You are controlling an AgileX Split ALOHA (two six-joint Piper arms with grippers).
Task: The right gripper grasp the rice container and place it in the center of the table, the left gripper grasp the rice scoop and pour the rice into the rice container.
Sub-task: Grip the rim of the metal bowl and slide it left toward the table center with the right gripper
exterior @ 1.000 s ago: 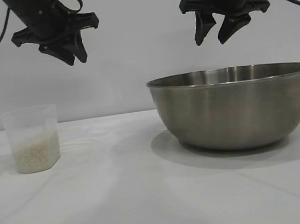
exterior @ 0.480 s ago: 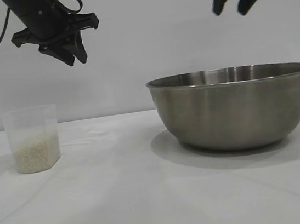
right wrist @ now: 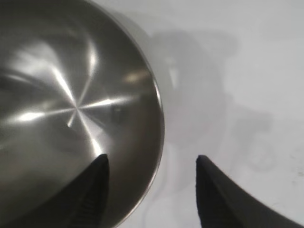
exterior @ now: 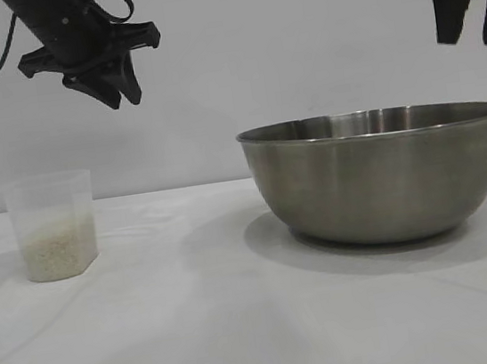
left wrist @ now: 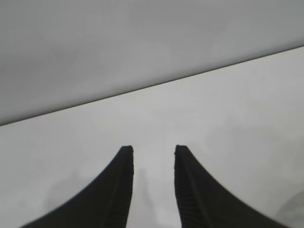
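The rice container (exterior: 381, 173), a wide steel bowl, stands empty on the right part of the table (exterior: 200, 331). High above its right rim hangs my right gripper (exterior: 474, 39), open and holding nothing. In the right wrist view that gripper (right wrist: 152, 159) straddles the rim of the rice container (right wrist: 71, 109) from above, well clear of it. The rice scoop (exterior: 52, 225), a clear cup, stands at the left with rice (exterior: 58, 251) in its lower third. My left gripper (exterior: 120, 98) hovers high above and right of the scoop, open a little and empty (left wrist: 153, 149).
A plain grey wall rises behind the table. The white cloth lies bare between the scoop and the bowl and along the front. Black cables trail from both arms at the top.
My right gripper has swung right, from over the bowl's middle to above its right rim. The left gripper, the scoop and the bowl have not moved.
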